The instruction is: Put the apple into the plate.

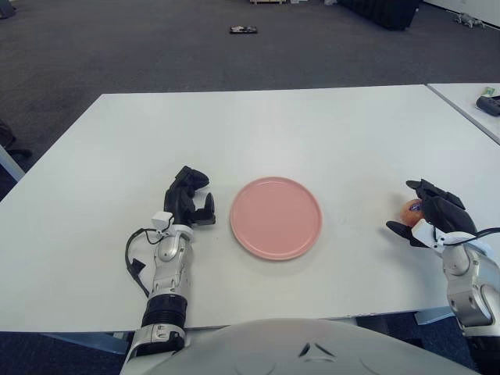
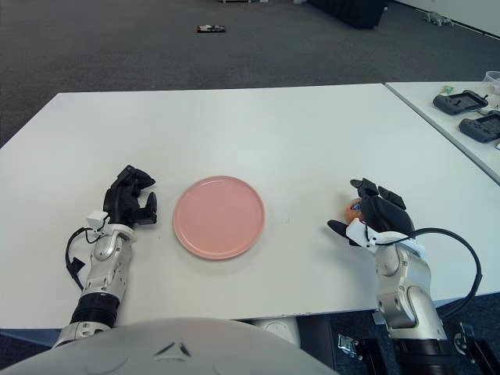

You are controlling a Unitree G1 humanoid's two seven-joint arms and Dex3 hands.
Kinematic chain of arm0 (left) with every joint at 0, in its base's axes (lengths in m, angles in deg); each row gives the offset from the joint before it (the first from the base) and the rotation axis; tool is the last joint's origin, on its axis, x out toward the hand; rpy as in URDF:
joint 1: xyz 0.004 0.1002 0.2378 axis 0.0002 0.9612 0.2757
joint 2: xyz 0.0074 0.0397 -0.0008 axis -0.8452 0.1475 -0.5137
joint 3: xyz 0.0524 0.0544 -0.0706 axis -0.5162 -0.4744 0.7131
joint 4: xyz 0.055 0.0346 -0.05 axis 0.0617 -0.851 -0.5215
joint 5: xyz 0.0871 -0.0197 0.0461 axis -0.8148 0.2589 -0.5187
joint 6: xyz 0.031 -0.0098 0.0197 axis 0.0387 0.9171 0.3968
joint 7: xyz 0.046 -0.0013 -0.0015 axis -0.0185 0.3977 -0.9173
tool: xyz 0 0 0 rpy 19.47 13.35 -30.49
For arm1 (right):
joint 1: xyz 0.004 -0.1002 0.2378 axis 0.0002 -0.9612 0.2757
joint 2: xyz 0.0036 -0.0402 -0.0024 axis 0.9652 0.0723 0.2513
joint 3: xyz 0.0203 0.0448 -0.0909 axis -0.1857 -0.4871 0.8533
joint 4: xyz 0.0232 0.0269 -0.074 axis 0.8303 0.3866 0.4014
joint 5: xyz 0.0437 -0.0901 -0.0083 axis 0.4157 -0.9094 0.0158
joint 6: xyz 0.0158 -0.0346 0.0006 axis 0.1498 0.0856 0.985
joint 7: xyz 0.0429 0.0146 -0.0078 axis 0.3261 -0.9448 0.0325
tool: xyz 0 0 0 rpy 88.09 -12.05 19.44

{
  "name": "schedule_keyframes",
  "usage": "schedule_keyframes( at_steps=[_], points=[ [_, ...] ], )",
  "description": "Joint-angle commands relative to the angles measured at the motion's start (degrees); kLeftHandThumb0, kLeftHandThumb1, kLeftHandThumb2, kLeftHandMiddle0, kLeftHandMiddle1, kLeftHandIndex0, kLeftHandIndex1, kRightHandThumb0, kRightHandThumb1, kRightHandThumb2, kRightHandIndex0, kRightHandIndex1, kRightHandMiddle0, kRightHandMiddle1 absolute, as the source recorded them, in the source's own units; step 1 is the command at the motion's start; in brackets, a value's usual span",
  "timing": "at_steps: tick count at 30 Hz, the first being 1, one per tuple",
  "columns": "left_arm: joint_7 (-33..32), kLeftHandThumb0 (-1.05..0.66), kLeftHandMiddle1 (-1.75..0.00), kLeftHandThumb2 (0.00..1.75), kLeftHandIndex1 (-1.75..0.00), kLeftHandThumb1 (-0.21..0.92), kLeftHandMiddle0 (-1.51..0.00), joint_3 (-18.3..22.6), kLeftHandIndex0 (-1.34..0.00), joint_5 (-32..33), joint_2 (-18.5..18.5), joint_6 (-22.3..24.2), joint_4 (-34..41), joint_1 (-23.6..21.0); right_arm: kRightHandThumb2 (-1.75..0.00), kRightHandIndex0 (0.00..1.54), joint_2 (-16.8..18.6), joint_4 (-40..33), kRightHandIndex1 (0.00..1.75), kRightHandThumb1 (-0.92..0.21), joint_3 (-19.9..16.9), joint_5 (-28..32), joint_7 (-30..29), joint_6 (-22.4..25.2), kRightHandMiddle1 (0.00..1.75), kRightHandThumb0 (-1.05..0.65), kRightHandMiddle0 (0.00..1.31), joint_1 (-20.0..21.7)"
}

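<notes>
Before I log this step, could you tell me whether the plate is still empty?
Empty: the pink plate shows only bare surface. The apple sits off to its right on the table, with the right hand around it.
</notes>
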Motion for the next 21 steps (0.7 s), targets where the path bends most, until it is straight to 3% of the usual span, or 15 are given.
schedule_keyframes(
  at_steps=[1, 21],
  points=[
    [0.32, -0.01, -1.75, 1.75, -1.67, -0.08, -0.92, 0.45, -0.71, 0.74, 0.17, 2.27, -2.37, 1.77, -0.68, 0.0, 0.43, 1.51, 0.35, -0.68, 1.49, 1.52, 1.27, 0.56, 0.73, -0.98, 0.0, -1.27],
    [0.29, -0.01, -1.75, 1.75, -1.66, -0.08, -0.92, 0.42, -0.72, 0.62, 0.41, 2.12, -2.23, 1.8, -0.7, 0.0, 0.33, 1.49, 0.35, -0.67, 1.51, 1.64, 1.22, 0.58, 0.73, -0.98, 0.0, -1.33]
  ],
)
